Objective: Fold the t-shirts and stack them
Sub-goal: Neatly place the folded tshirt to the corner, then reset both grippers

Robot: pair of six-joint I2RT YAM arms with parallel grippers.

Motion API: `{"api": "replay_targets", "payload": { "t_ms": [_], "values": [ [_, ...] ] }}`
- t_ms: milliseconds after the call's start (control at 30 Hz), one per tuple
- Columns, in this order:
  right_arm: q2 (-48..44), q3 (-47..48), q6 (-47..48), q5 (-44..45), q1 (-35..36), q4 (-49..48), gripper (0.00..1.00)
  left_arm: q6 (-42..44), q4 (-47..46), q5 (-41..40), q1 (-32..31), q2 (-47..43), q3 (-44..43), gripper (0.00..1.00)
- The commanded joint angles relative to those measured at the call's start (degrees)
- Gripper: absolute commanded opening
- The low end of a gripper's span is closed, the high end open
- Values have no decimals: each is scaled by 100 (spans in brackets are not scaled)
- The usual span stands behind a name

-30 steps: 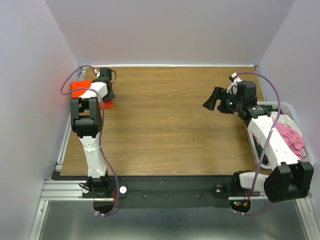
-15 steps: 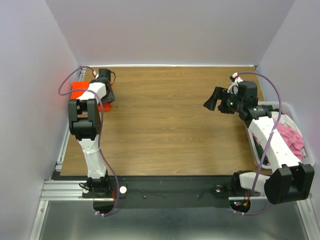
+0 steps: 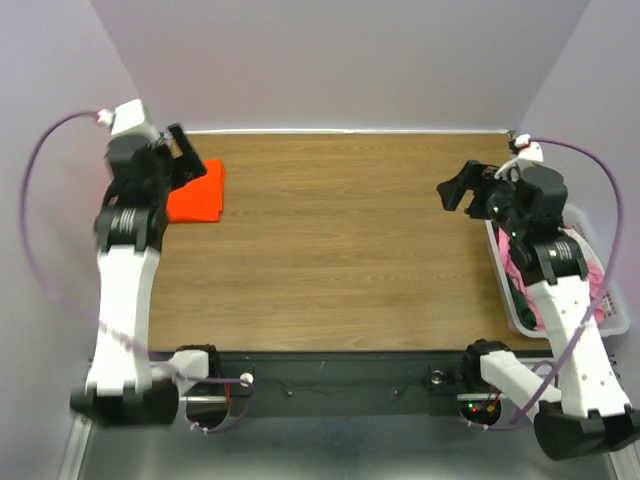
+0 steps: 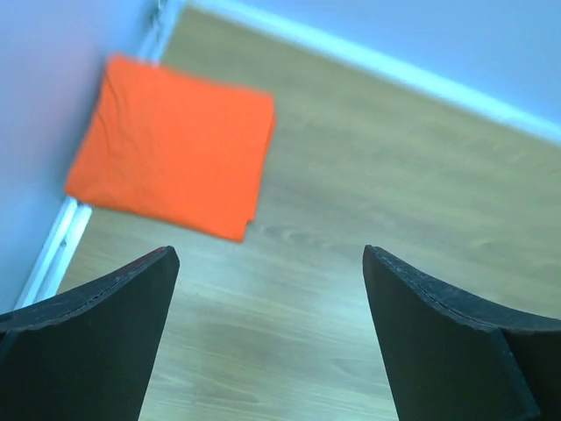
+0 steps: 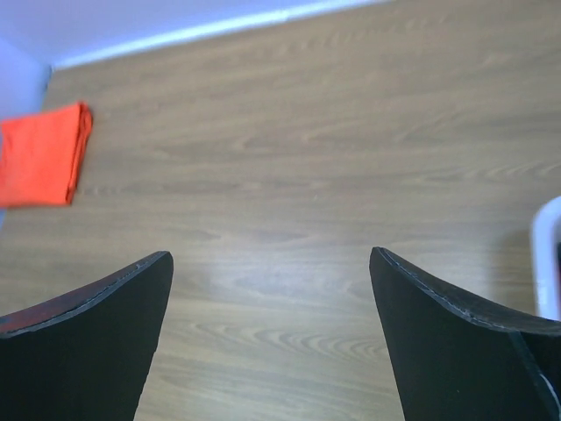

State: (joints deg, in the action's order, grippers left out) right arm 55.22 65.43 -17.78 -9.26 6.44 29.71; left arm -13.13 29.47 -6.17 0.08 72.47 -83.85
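Both your grippers are spread wide and hold nothing; the folded orange t-shirt [image 4: 175, 145] is down at the far-left corner.

Your left gripper [image 4: 267, 261] has its jaws wide apart, up off the table [image 3: 340, 250], with bare wood between the fingers. The orange t-shirt lies just beyond it as a flat, roughly square fold, apart from both fingers, its left edge against the rail by the left wall. Your right gripper [image 5: 271, 261] is also wide apart over bare wood on the right side, well apart from the orange t-shirt, which its wrist view shows far off at the left. Just beside the right arm at the table's right edge is the white bin [image 3: 612, 322], with a pink t-shirt [image 3: 600, 290] and some dark cloth [image 3: 522, 295] in it, both partly hidden by the arm.
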Motion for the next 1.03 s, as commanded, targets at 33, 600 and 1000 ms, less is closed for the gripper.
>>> {"api": "replay_targets", "payload": {
  "t_ms": [33,600,1000],
  "values": [
    [-678,365,161,1091,59,280,100,-383,58,-172,10,-2313,904,99],
    [-2850,-161,749,2182,253,324,100,-217,147,-894,-263,-5919,2057,99],
    [-3246,-320,908,2341,253,316,100,-349,-548,-991,-263,-6561,2708,99]
  ]
}}
